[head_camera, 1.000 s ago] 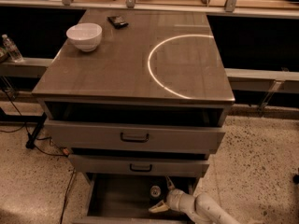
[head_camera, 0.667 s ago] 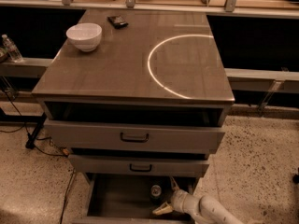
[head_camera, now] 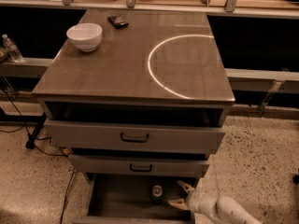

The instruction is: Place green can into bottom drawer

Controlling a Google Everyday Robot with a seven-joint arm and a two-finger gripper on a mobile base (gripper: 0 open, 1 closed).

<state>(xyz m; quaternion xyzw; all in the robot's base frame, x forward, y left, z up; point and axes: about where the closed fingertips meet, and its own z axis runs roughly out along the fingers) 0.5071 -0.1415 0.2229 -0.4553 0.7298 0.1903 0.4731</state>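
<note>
The green can (head_camera: pixel 157 192) stands upright inside the open bottom drawer (head_camera: pixel 117 200), about midway front to back in its visible part and right of centre; I see its silver top from above. My gripper (head_camera: pixel 175 193) is inside the drawer just to the right of the can. It is open and not touching the can. One pale finger (head_camera: pixel 185 186) points toward the drawer's back, the other (head_camera: pixel 177 203) toward the can's near side. The white arm runs off to the lower right.
Two wider grey drawers with black handles (head_camera: pixel 134 137) stick out above the bottom one and overhang it. A white bowl (head_camera: pixel 84 35) and a small dark object (head_camera: pixel 117 21) sit on the cabinet top. A water bottle (head_camera: pixel 12 48) stands at far left. Speckled floor surrounds the cabinet.
The gripper has drawn back to the right, away from the can, with its fingers open. The can stays standing in the drawer.
</note>
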